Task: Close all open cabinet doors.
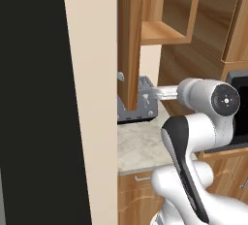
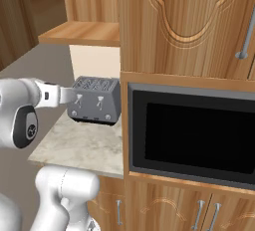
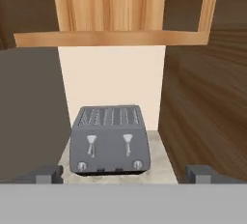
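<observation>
- Cabinet door (image 1: 130,40) stands open, edge-on at upper centre of the left base view; a shut door (image 2: 191,23) with arch carving sits above the microwave (image 2: 191,133) in the right base view.
- Marble counter (image 2: 79,148) holds a grey toaster (image 3: 109,140) against a cream wall (image 3: 112,78).
- Gripper (image 3: 125,172) fingers (image 3: 44,174) stand apart, holding nothing, before the toaster, with free counter around.
- No writing is legible.
</observation>
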Controlling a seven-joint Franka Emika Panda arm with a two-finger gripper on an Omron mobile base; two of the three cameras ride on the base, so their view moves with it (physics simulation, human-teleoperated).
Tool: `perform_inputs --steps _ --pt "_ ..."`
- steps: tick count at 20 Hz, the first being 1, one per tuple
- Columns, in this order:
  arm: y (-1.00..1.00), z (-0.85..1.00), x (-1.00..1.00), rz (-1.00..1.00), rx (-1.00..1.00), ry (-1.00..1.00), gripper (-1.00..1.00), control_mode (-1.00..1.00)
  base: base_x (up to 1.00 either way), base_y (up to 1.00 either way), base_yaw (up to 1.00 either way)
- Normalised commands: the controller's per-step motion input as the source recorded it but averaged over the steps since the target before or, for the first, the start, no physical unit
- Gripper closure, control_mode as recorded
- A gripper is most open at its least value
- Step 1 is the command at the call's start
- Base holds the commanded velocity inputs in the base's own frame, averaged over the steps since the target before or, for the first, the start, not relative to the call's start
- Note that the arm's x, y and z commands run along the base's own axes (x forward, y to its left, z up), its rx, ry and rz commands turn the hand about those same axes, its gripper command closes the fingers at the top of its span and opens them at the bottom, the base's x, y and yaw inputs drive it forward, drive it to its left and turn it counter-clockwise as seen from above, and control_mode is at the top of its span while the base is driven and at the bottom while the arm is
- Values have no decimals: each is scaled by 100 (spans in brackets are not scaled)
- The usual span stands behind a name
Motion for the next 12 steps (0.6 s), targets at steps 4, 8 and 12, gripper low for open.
perform_inputs --steps 4,8,12 --pt "-2 47 0 0 0 -16 -100 -100 0 0 0" --pt "0 43 -9 0 0 -8 -100 -100 0 0 0" --pt "0 42 -21 0 0 -7 -100 -100 0 0 0"
